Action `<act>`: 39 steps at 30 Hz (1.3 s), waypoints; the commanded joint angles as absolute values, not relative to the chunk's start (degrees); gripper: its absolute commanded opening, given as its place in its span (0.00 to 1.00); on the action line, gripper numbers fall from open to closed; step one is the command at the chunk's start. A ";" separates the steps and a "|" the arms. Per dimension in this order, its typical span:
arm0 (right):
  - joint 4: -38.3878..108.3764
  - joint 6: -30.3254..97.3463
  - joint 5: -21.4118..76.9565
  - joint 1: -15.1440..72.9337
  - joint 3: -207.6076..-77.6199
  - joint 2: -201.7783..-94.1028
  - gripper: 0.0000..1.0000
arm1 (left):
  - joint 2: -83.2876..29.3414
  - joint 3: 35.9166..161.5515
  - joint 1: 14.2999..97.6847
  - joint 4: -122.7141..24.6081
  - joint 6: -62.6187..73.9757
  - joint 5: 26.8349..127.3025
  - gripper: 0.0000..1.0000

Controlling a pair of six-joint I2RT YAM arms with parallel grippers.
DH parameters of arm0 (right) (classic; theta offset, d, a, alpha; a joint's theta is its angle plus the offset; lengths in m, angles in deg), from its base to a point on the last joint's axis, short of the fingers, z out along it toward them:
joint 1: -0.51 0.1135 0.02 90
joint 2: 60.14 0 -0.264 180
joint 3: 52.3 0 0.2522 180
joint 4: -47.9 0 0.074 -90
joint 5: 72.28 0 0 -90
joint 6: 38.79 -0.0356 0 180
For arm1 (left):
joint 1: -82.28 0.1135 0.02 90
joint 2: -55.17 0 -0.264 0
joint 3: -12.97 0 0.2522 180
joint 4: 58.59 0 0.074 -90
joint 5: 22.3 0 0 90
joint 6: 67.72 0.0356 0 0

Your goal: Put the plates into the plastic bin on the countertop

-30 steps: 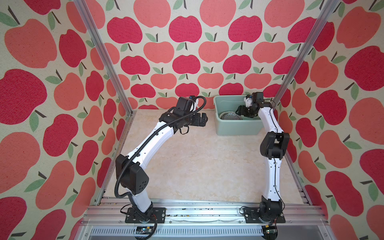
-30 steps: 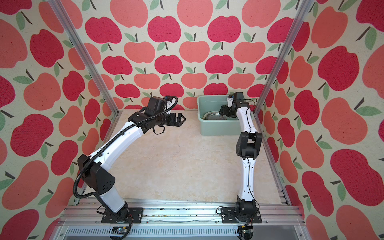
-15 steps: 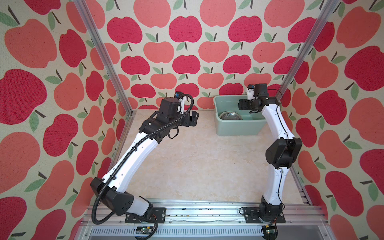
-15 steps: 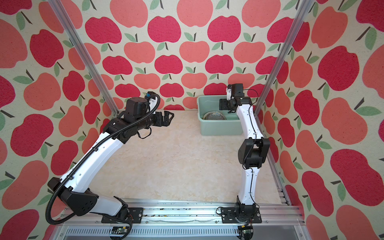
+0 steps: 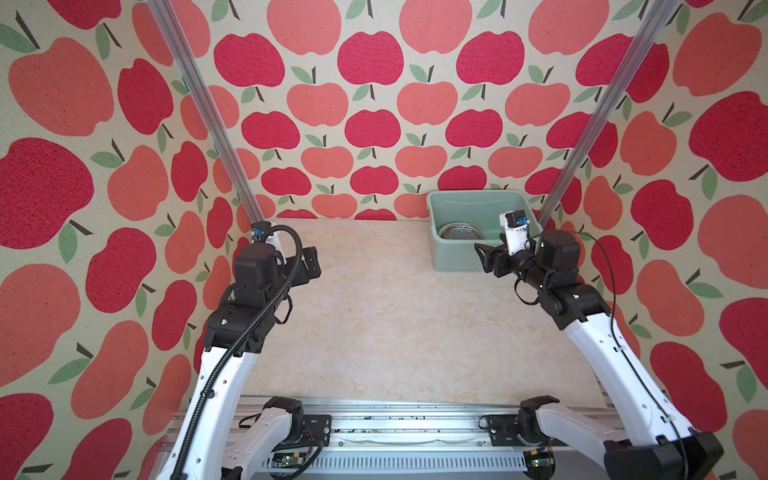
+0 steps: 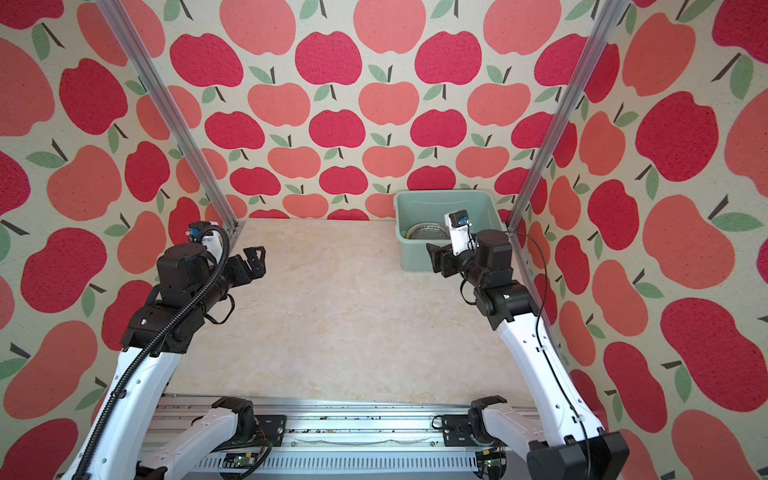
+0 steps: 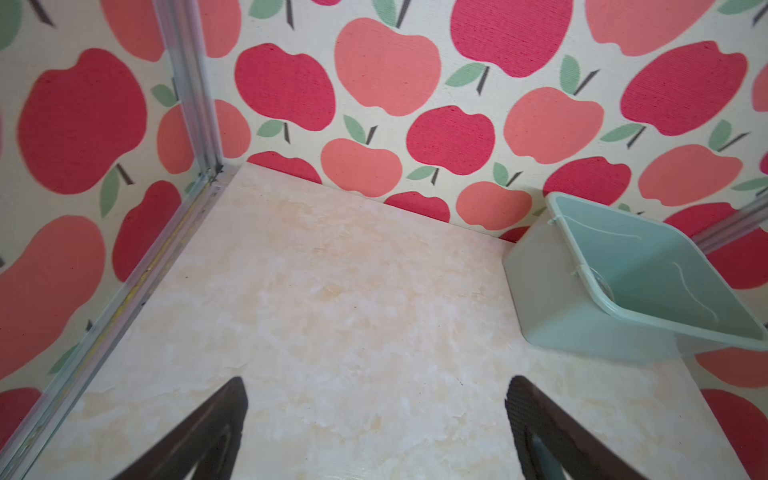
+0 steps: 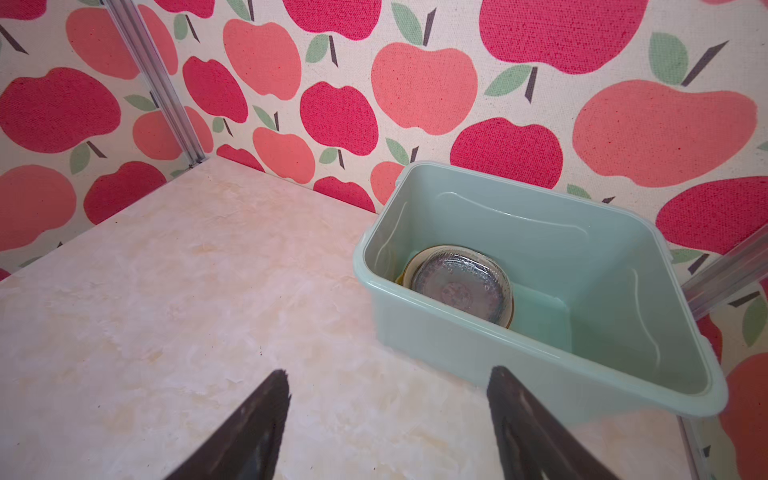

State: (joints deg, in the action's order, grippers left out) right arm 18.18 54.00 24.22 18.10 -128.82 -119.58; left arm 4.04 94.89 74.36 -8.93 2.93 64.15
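Since left pincer (image 5: 311, 266) and right pincer (image 5: 482, 258) gape empty and plates (image 8: 461, 286) sit in the bin (image 5: 453, 257) ahead of the right, best pull back high, clearing its rim.

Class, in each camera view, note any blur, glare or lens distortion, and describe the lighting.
Right wrist view: the dark fingers of the right gripper are out of focus, and the clear glass plate in the pale mint-green plastic bin glints. Left wrist view: the bin looks skewed at the frame's edge. Both top views: soft, even light; the aluminium posts splay outward.
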 commanded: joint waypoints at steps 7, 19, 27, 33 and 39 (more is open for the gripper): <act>25.12 54.79 13.37 16.33 -103.26 -106.86 0.82 | 9.03 73.66 88.97 -17.67 -0.83 60.81 0.99; 67.88 51.43 6.92 6.69 -82.27 -125.11 0.84 | -5.68 51.18 89.66 -62.22 10.11 57.20 0.99; 79.07 53.91 10.69 6.38 -86.19 -138.69 0.84 | -27.28 51.53 89.92 -84.13 14.98 60.31 0.99; 84.62 56.72 14.16 5.86 -86.56 -144.01 0.85 | -33.95 54.96 87.24 -84.42 20.11 62.13 0.99; 89.08 56.11 11.89 5.74 -86.89 -149.85 0.92 | -36.47 47.70 88.09 -100.75 19.45 63.09 0.99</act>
State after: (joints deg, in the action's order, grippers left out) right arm 87.90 55.88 12.64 6.10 -85.92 -150.90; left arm -34.96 49.72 87.36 -91.81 18.36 62.18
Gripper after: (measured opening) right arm 0.913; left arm 0.994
